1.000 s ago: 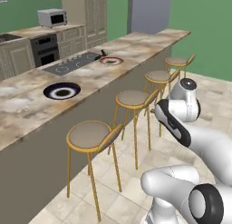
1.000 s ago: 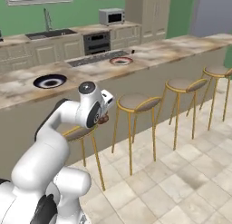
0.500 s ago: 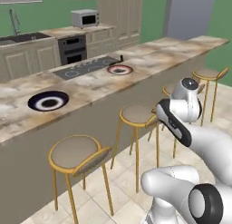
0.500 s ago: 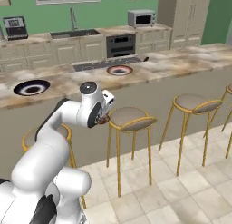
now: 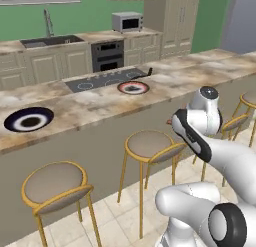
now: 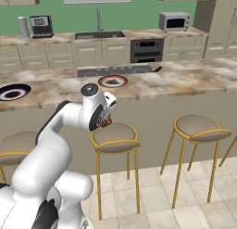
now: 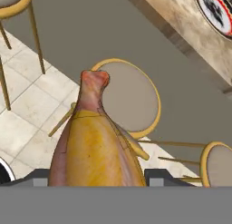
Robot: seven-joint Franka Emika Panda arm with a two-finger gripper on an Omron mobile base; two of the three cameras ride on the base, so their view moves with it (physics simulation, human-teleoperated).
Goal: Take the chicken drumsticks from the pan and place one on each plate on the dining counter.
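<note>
One drumstick (image 7: 96, 141) is clamped in the fingers (image 7: 97, 175); two plates (image 5: 29, 119) sit on the dining counter (image 5: 90, 111).

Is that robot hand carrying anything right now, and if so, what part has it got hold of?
Yes. The gripper is shut on a chicken drumstick, holding it by the thick meaty end; the narrow bone end points away from the hand, above a stool.

So I count two plates on the dining counter (image 5: 90, 113): navy-rimmed one (image 5: 28, 120) mid-left, reddish one (image 5: 133, 87) centre. One drumstick (image 7: 95, 146), four stools in the left base view, one microwave (image 5: 127, 21).
</note>
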